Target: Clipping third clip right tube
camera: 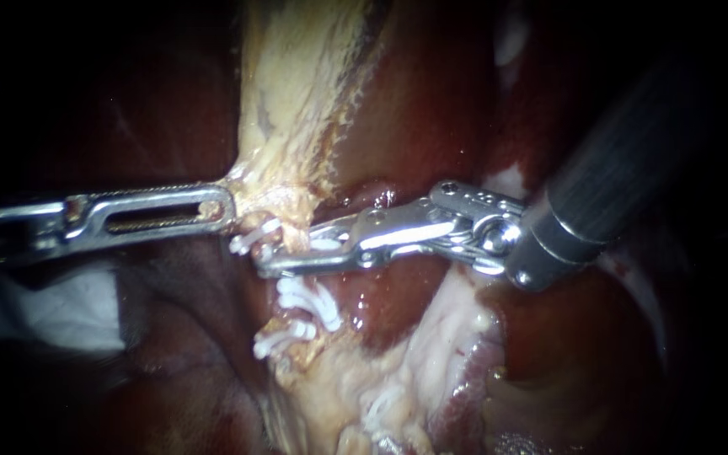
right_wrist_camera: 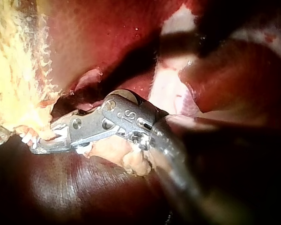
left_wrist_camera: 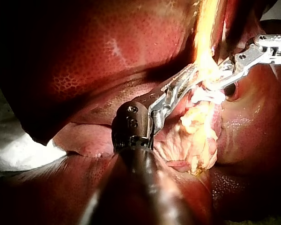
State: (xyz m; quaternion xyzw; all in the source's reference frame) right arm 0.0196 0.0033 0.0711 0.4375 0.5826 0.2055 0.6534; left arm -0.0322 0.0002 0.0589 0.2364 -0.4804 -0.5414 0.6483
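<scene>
My left instrument [camera: 222,207] comes in from the left, its slotted jaws shut on the lower end of a pale yellow tissue band [camera: 284,101] and holding it taut. My right instrument [camera: 273,257] reaches in from the right. Its long jaws are still open around a thin tube [camera: 295,238] just under that band, with a white clip [camera: 248,238] between them and another just past the tips. Two more white clips [camera: 307,300] [camera: 282,339] sit lower on the same tube. In the right wrist view the jaws [right_wrist_camera: 43,143] meet the yellow tissue [right_wrist_camera: 14,79].
Dark red liver [camera: 431,101] surrounds the tube on both sides. Pale fatty tissue [camera: 431,337] lies below my right instrument, with another white clip [camera: 379,408] in it. White gauze [camera: 69,307] lies under the left shaft.
</scene>
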